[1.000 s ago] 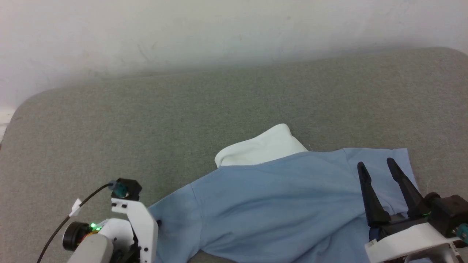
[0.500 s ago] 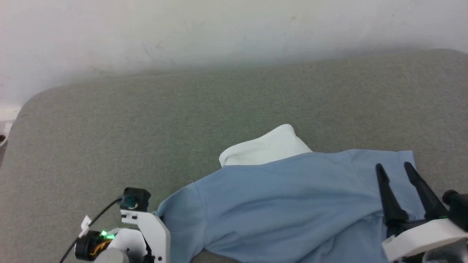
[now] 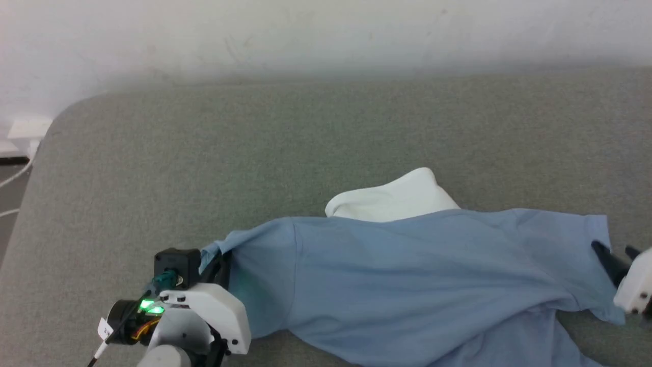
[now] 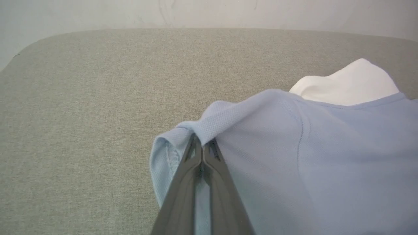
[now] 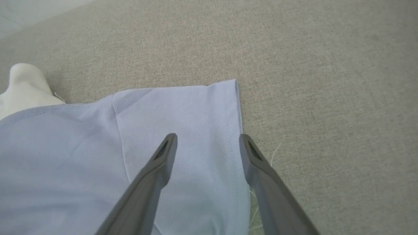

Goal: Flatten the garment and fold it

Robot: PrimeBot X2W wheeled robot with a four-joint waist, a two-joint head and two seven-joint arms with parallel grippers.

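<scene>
Since a second ago my left gripper (image 4: 202,143) has gone from sitting beside the sleeve to clamping it and lifting it up. The head camera swung a bit too, so not every shift in that view is real.

Biggest thing first: the grey padded surface (image 3: 204,153) runs under everything. The garment (image 3: 407,275) lies across its near part, stretched sideways, white collar (image 3: 397,201) pointing away from me. The left sleeve (image 4: 209,127) is pinched tight between my left fingers and lifted off the fabric. The right sleeve (image 5: 183,111) lies flat, and my right gripper (image 5: 208,138) hangs over it with fingers spread wide, gripping nothing.

Progress-wise I'd call this early: the shoulder line is getting pulled straight, but the body looks rumpled toward the lower right and no fold has been made yet.

The hem is cut off at the bottom of the head view, so I can't judge how flat the lower half is. Can't tell either whether my right fingertips actually touch the cloth.
</scene>
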